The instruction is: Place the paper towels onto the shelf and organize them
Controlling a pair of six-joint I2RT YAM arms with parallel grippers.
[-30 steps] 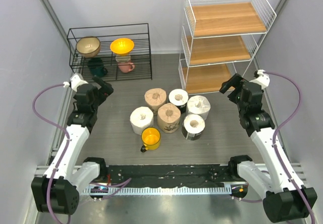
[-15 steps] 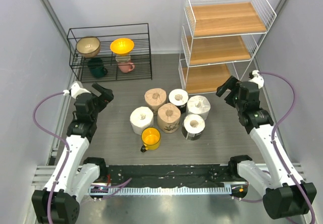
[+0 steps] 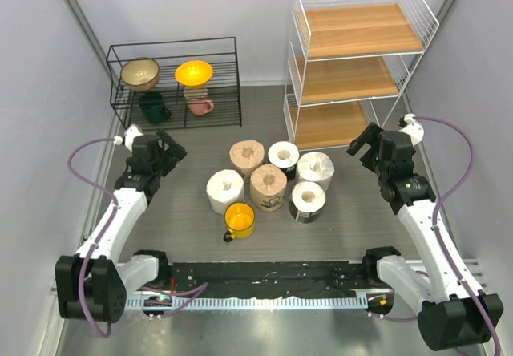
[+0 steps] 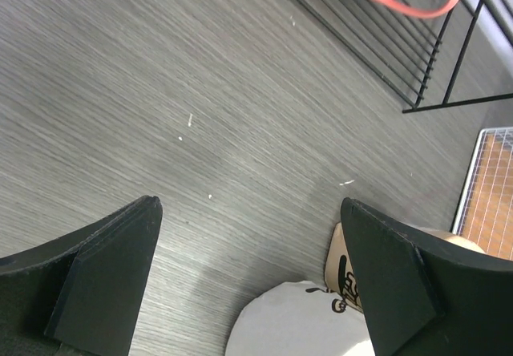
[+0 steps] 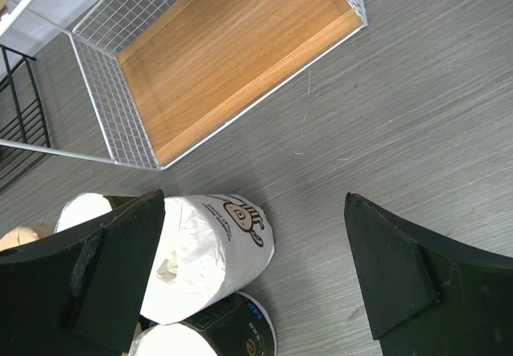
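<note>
Paper towels (image 3: 268,181) partly hidden behind jaws in wrist views; bare desk (image 3: 353,208) flanks them; both jaws fully spread, holding nothing.

Six paper towels (image 3: 268,181) bunched together, yellow mug (image 3: 240,219) in front, white shelf (image 3: 365,29) behind, left gripper (image 3: 171,147) and right gripper (image 3: 363,140) spread wide

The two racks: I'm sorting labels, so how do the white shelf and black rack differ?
The white shelf is tall, with three bare wooden boards; the black rack is low and holds bowls and mugs. The shelf stands back right, the rack back left. Both are wire-framed.
</note>
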